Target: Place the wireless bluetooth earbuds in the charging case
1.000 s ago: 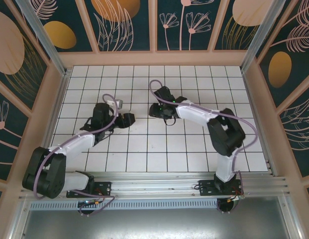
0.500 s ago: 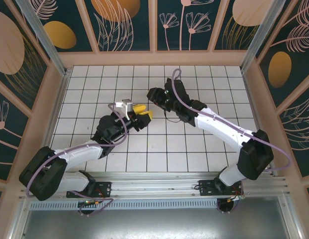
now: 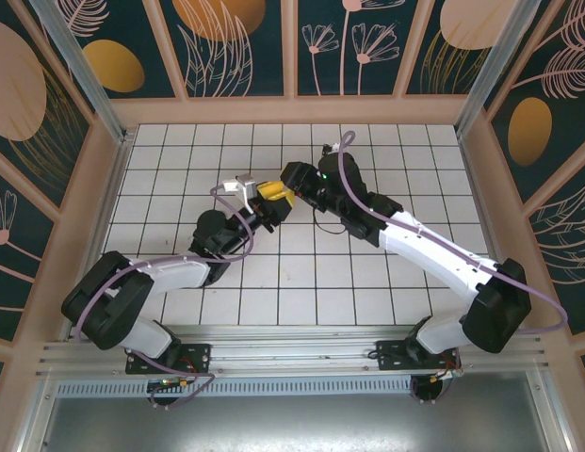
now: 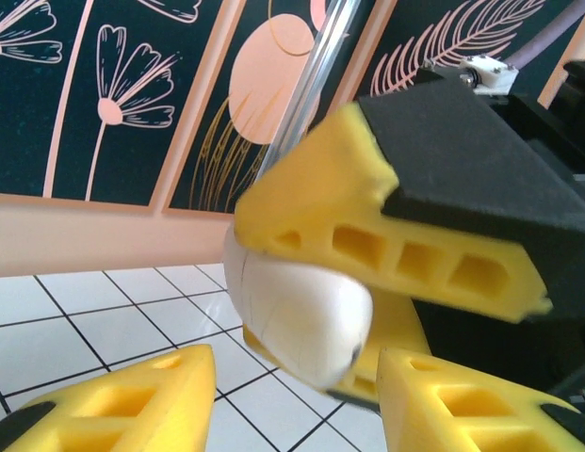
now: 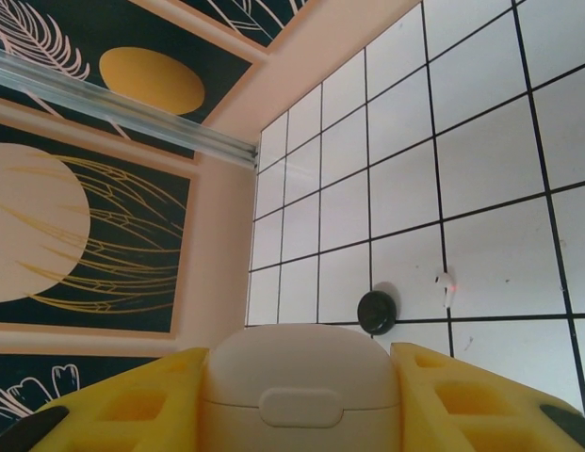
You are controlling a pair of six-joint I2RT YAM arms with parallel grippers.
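Right gripper (image 5: 306, 405) clamps smooth rounded white case (image 5: 300, 367); left gripper (image 4: 290, 395), ribbed yellow jaws apart, just beside case.

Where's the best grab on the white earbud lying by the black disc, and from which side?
Likely the bulbous head of the earbud, taken straight from above, closing across its narrow width. It lies flat on the tile with its stem along the floor, so nothing stands up for a side approach. Keep clear of the black disc close beside it.
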